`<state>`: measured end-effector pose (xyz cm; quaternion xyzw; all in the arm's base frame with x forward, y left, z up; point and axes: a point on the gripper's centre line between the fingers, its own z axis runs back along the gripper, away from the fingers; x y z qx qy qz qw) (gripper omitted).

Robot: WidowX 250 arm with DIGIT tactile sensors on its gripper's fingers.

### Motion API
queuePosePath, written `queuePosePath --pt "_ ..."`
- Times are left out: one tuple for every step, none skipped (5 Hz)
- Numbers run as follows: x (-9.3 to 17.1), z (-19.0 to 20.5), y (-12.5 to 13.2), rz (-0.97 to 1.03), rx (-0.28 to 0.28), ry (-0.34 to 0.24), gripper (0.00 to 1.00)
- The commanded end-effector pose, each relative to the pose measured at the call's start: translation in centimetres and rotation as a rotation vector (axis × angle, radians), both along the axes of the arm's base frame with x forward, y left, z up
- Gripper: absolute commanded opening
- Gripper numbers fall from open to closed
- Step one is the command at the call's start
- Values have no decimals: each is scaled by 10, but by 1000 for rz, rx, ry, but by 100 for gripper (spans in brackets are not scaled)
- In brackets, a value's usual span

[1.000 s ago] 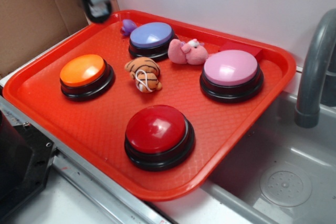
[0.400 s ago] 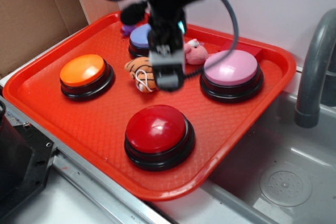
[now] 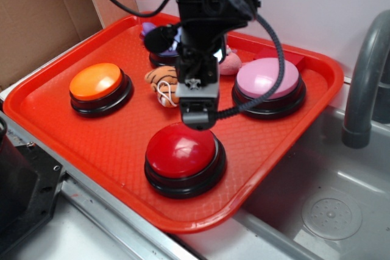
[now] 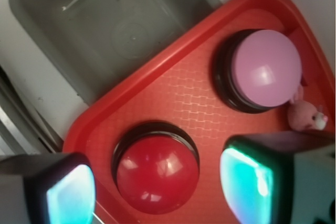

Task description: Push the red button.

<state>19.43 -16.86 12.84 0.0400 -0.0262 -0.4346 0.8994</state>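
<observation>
Red button (image 3: 182, 150): sits at the near edge of the red tray (image 3: 73, 127), dome facing straight up. It is round, so no long axis is evident. In the wrist view it lies between the two finger pads (image 4: 244, 186), below them.

Gripper (image 3: 198, 117): hangs well above the dome, not touching it. The jaws stand apart and grasp nothing.

Surroundings: pink button (image 3: 268, 79) to the right, orange button (image 3: 96, 81) to the left, blue button (image 3: 163, 53) behind the arm and mostly hidden. A striped plush toy (image 3: 164, 83) and a pink plush toy (image 3: 231, 62) lie between them. A grey sink (image 3: 332, 199) adjoins the tray. Nothing lies between gripper and dome.

Markings: no legible writing.
</observation>
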Motion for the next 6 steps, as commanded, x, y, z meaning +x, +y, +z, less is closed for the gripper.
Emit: queuePosePath --pt "-37 -33 11 49 -69 20 100" --pt "-51 -56 15 51 -39 25 100" --pt "-55 -61 17 67 -54 12 100" --pt "-34 -61 22 44 -20 5 100" --pt "-22 -62 26 66 10 19 100" --pt "-17 -62 37 93 20 26 100"
